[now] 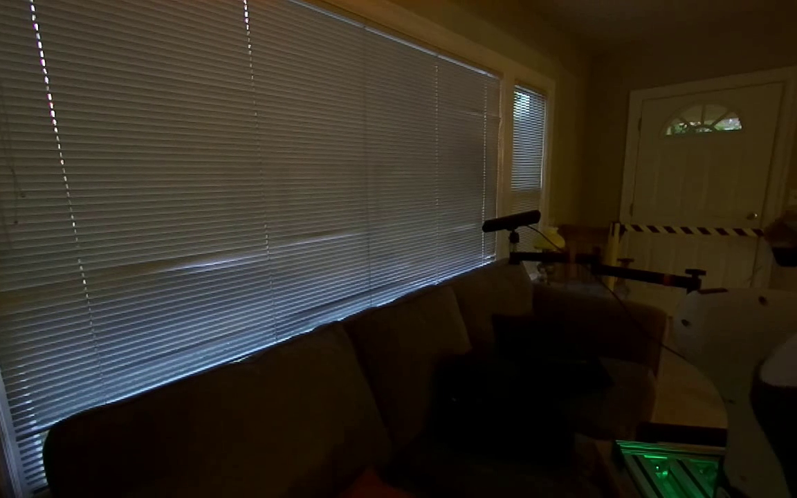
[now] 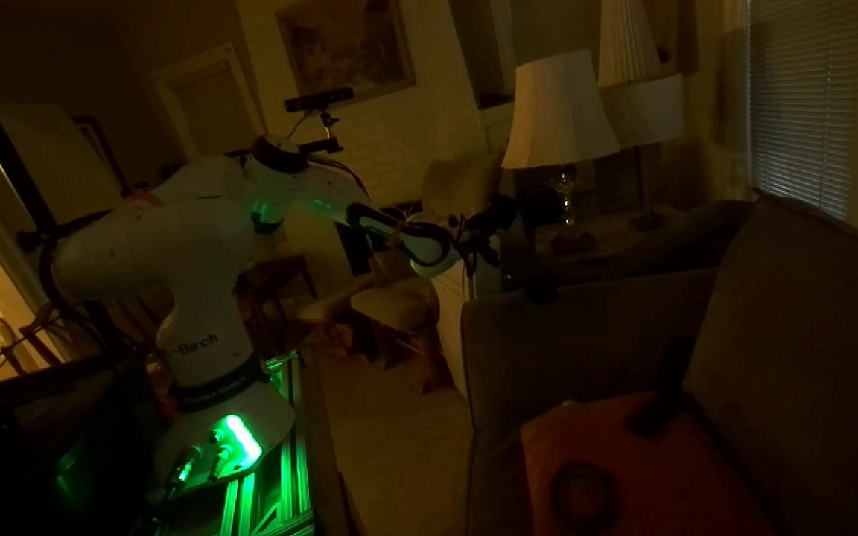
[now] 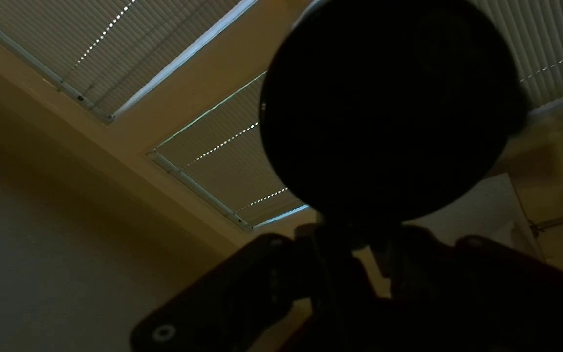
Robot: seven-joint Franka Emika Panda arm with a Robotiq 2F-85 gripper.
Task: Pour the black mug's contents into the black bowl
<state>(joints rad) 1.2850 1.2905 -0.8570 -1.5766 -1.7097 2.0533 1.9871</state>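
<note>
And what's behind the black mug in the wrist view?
Past the black mug you can see window blinds on both sides and, lower right, a pale shape, probably a lampshade. Whatever sits directly behind the mug's dark round outline is covered.

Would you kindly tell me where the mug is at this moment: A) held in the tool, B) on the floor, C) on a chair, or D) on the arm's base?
A: in the wrist view, the mug shows as a dark round shape right at the tips of the tool, with the window blinds behind it.
</note>
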